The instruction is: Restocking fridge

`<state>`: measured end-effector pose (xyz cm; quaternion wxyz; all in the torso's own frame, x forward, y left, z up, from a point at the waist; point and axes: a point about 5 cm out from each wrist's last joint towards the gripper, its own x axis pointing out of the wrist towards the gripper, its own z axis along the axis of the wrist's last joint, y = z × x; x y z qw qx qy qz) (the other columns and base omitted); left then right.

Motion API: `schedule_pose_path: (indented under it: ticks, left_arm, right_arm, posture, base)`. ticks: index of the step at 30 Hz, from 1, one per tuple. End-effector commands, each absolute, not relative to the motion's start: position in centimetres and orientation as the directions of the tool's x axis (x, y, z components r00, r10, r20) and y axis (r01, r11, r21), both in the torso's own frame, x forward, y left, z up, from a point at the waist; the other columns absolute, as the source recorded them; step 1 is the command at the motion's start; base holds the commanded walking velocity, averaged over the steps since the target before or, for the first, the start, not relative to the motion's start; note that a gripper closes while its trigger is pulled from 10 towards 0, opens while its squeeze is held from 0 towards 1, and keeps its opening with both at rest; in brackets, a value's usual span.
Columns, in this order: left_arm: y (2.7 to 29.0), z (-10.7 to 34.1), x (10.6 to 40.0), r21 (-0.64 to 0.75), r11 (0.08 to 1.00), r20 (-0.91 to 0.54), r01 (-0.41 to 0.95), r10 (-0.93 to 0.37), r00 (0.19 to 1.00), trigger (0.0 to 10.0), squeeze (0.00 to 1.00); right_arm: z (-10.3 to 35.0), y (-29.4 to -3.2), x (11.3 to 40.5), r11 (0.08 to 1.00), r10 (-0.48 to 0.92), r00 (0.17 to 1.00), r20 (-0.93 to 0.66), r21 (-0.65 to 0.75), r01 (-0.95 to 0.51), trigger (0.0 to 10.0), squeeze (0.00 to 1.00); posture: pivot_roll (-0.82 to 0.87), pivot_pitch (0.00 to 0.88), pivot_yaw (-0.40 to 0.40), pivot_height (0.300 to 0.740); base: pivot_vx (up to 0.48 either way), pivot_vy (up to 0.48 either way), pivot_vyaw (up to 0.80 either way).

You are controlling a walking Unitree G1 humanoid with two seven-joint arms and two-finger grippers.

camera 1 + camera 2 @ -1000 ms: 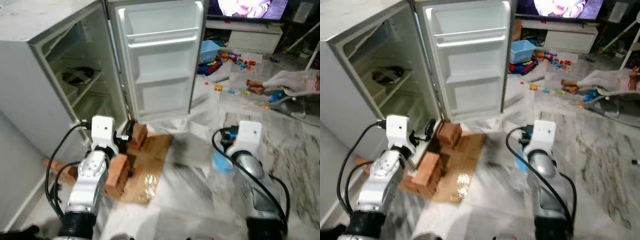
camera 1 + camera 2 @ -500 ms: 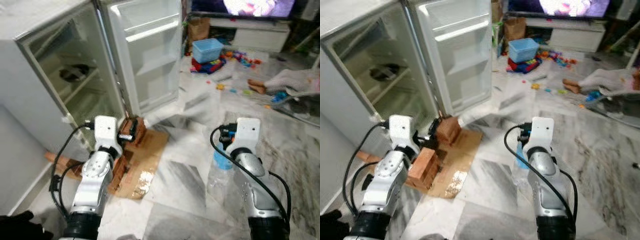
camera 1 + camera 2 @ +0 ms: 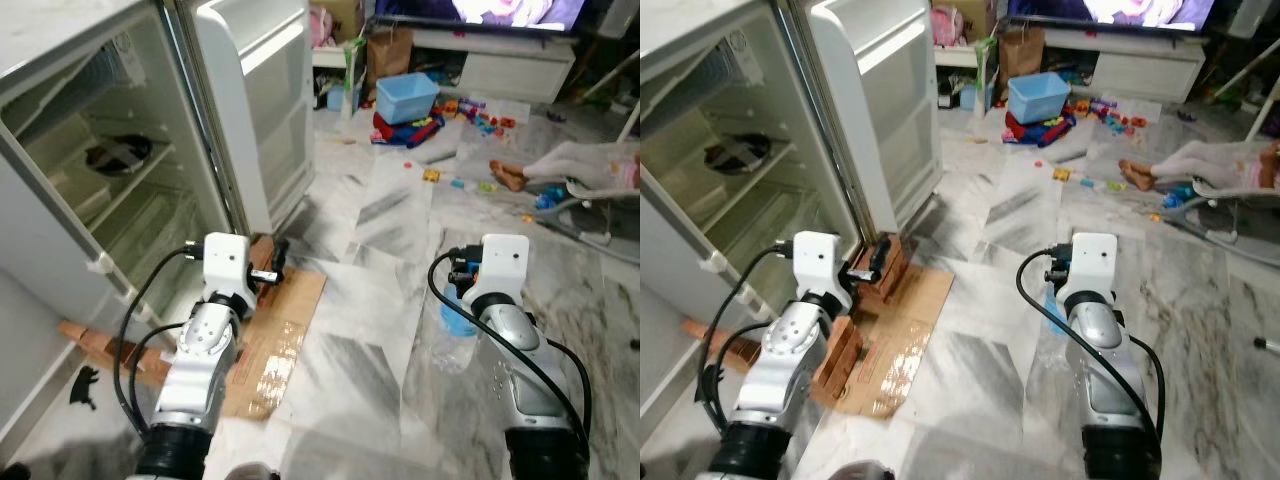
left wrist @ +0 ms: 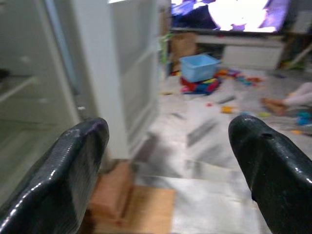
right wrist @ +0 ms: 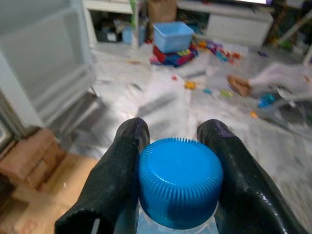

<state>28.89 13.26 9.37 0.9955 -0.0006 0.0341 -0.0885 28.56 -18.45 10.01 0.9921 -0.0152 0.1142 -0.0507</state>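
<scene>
Water bottle [image 5: 178, 183], clear with a blue cap, is held upright in the right tool [image 5: 178, 161], whose two black fingers [image 5: 122, 165] are clamped on either side of the cap. In the head views the bottle [image 3: 455, 325] hangs below the right wrist at about 4 o'clock of the scene, above the grey marble floor [image 3: 380, 230], well apart from the fridge.

Over at 10 o'clock stands the white fridge [image 3: 70, 190], its door [image 3: 262, 95] swung wide open toward 12 o'clock. A wire shelf [image 3: 135, 175] inside carries a dark round object [image 3: 118, 155] too indistinct to name.

At about 7 o'clock the left tool [image 4: 168, 151] is held out in front of the fridge's lower edge, its fingers [image 4: 68, 161] spread wide apart with nothing between them. Below it lie reddish bricks [image 3: 885, 270] and a flattened sheet of cardboard [image 3: 275, 330] on the floor.

Far off near 1 o'clock sit a blue tub [image 3: 408, 98] and scattered coloured toys [image 3: 470, 112] before a low TV stand [image 3: 510, 70]. At 3 o'clock a person's legs [image 3: 560, 170] lie on the floor.
</scene>
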Motion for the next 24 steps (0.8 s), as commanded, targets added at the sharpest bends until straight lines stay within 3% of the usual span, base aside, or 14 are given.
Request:
schedule_pose_path:
  ticks: [1,9,15,24]
  left_arm:
    - [13.49,9.67,29.11,0.003,0.986,-0.062,0.166,-0.166,0.984,10.0,0.00]
    - [13.27,9.67,29.36,0.030,0.986,-0.062,0.162,-0.160,0.985,10.0,0.00]
    - [13.29,9.55,29.44,0.041,0.988,-0.073,0.150,-0.147,0.986,10.0,0.00]
    - [13.46,9.42,29.61,0.064,0.990,-0.080,0.125,-0.120,0.990,10.0,0.00]
  right_arm:
    - [10.77,-17.81,28.88,0.997,-0.071,0.980,-0.187,-0.048,0.063,10.0,0.00]
    - [10.94,-17.81,29.05,0.997,-0.067,0.983,-0.172,-0.049,0.060,10.0,0.00]
    - [11.01,-17.61,29.13,0.998,-0.053,0.985,-0.166,-0.053,0.044,10.0,0.00]
    - [11.02,-17.41,29.23,0.998,-0.038,0.986,-0.161,-0.055,0.029,10.0,0.00]
  posture:
    - [-0.04,0.000,0.023,0.740]
    - [-0.05,0.000,0.023,0.740]
    - [-0.05,0.000,0.022,0.740]
    - [-0.05,0.000,0.024,0.740]
  base:
    - [0.461,0.000,0.00]
    - [0.453,0.000,0.00]
    - [0.423,0.000,0.72]
    - [0.398,-0.264,0.80]
